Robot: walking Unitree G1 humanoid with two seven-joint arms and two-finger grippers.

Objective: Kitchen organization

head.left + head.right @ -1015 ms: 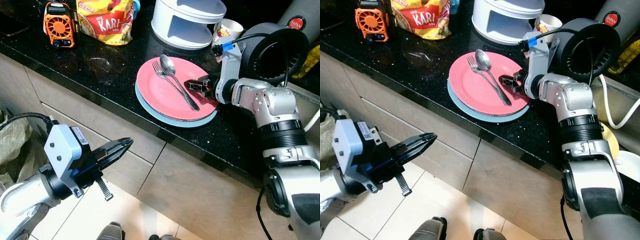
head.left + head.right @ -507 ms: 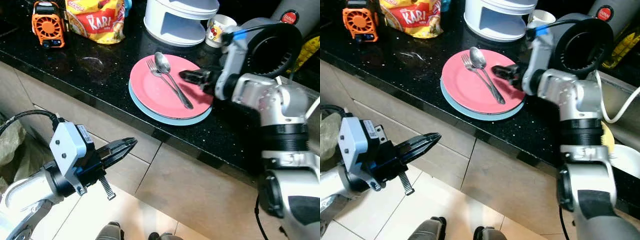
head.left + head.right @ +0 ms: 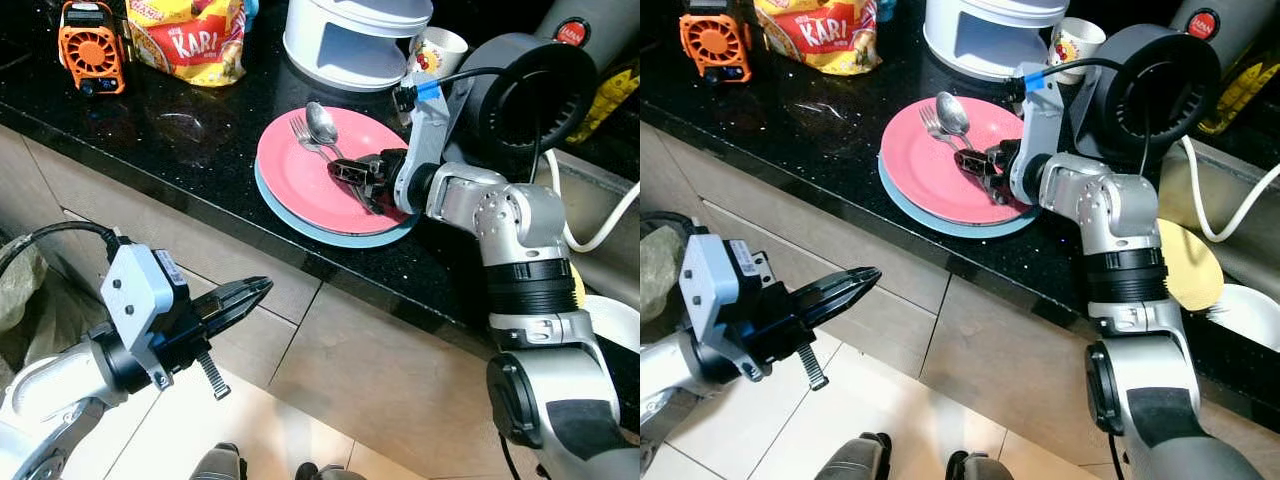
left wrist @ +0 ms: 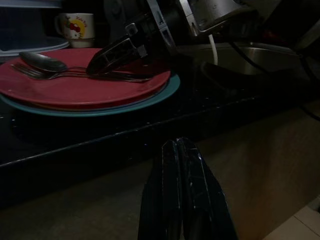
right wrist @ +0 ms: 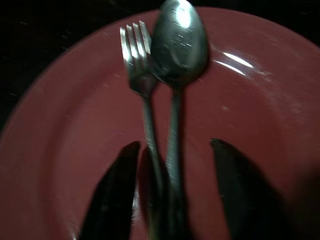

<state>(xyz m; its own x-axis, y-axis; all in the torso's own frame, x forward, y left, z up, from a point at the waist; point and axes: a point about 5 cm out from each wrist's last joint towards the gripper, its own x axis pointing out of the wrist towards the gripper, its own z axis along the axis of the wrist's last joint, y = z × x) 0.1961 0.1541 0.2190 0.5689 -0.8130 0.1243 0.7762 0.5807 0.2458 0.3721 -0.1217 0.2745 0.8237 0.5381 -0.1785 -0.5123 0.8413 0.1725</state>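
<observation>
Step in hand: picking cutlery. The right gripper hovers, jaws wide, astride the fork and spoon handles on the pink plate. Next: lower, close. Left gripper idles, jaws closed.

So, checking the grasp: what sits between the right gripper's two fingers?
The fork and spoon handles, side by side on the pink plate, per the right wrist view.

Fork and spoon handle ends hidden beneath jaws; view blurred.
</observation>
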